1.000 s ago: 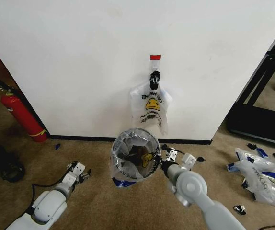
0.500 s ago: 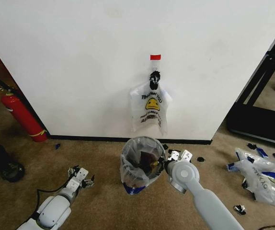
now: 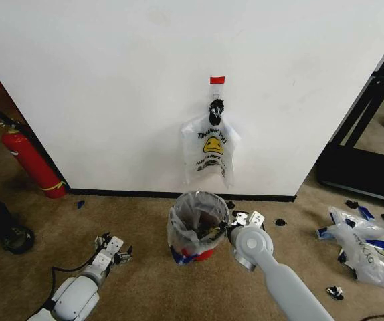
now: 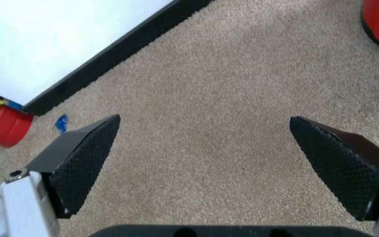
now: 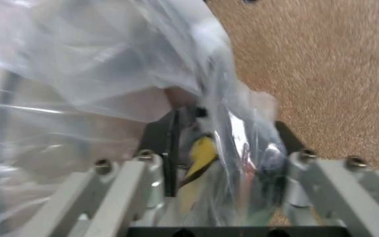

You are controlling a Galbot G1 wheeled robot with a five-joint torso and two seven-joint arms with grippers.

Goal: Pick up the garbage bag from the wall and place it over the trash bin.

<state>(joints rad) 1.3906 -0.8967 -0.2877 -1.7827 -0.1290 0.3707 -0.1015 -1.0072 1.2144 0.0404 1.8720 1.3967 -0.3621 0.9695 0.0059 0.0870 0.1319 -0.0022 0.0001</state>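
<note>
Centre of frame: small round dark trash bin [image 3: 195,227] with red base, draped in thin translucent printed garbage bag [image 3: 190,200]; right gripper [image 3: 220,231] apparently opening on bag edge; lower left: left gripper [image 3: 112,249] spread wide over carpet [image 4: 229,98].

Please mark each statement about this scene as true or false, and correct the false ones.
1. A bag lines the trash bin. True.
2. The right gripper is at the bin's rim, opening on the garbage bag. True.
3. The left gripper holds a bag. False: it is open above bare carpet.
4. The hook on the wall is bare. False: another printed bag hangs there.
5. The fire extinguisher lies flat. False: it stands against the wall.
</note>
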